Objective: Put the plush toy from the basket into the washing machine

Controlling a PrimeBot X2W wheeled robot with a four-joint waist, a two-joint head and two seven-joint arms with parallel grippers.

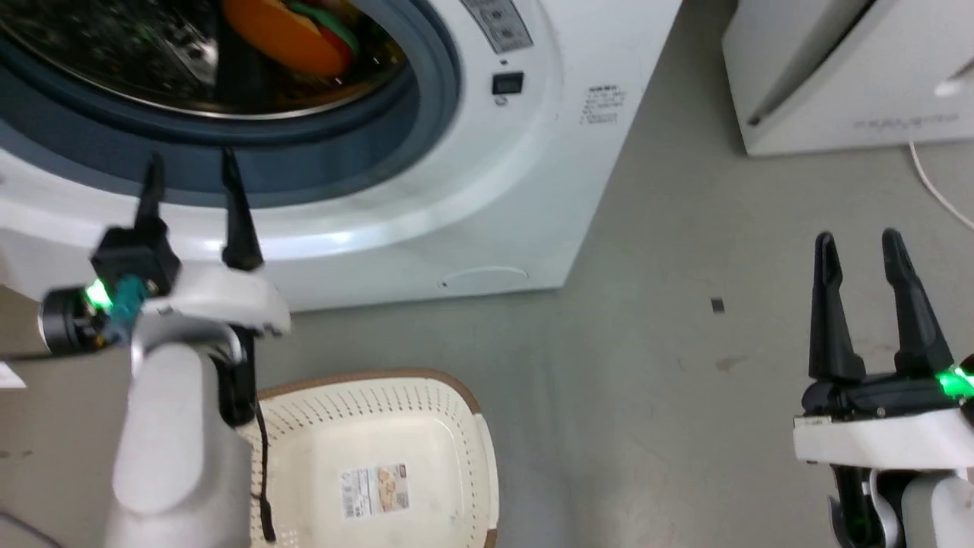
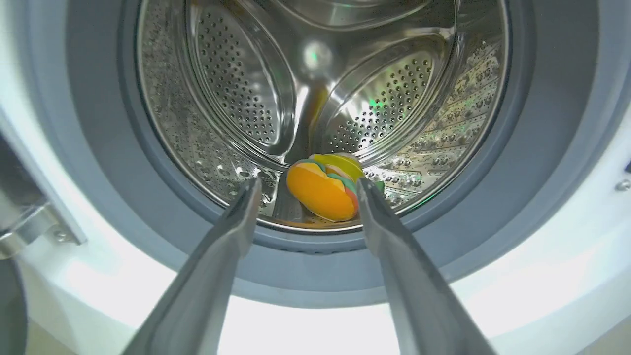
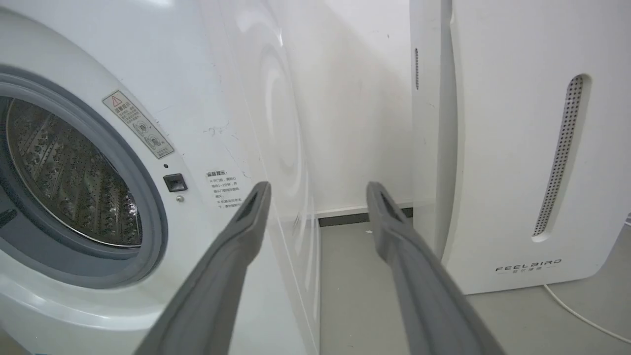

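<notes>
Since the soft orange-yellow-green burger-shaped plush toy [image 2: 323, 192] already rests low in the perforated steel drum [image 2: 236, 98] of the white front-loading washing machine [image 1: 487, 190], the left gripper [image 1: 192, 161] hangs outside it, fingers apart and empty, above the cream perforated plastic basket [image 1: 380, 377]; the right gripper [image 1: 857, 237] is likewise apart.

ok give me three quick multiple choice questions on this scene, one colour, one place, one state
1. Rim of the basket: A brown, B blue, C red.
2. The plush toy lies: A in the basket, B in the drum of the washing machine, C on the floor.
3. The left hand is: A shut on the toy, B shut on the rim, C open, empty.
1 A, a brown band tops it; 2 B, it rests on the perforated steel; 3 C, its fingers stand apart, nothing between.
</notes>
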